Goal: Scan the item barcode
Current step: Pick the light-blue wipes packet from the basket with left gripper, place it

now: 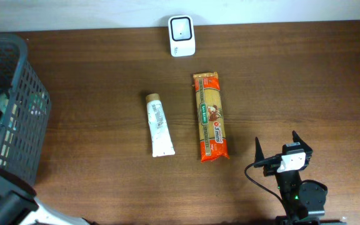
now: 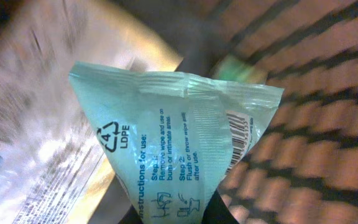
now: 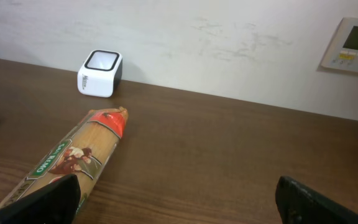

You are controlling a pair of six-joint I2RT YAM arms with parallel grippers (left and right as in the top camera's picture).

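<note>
- Wipes packet (image 2: 179, 124), teal and soft, is in the left gripper, being lifted from the dark mesh basket (image 1: 24, 119) at the table's left edge. Lifted out carelessly, it could snag on the basket wall or drag other contents up with it.
- Right gripper (image 1: 277, 147) waits at the near right with its jaws spread wide and holding nothing. If it moves toward the middle while the left arm crosses, the two could meet.
- Spaghetti pack (image 1: 210, 117) lies lengthwise between the basket side and the right arm. A low carry toward the back could clip it.
- White tube (image 1: 159, 125) lies just beside the pasta, apart from it, closer to the basket. It is the first thing a low sweep would knock.
- Scanner (image 1: 182, 35) stands at the far edge by the wall. The packet must face its window, and a tilted presentation may not read.
- Left gripper (image 2: 169, 218) appears pinched on the packet's bottom end. A grip that small on a limp film could slip.
- Barcode (image 2: 238, 134) sits on a creased side edge, so wrinkles could spoil the read.
</note>
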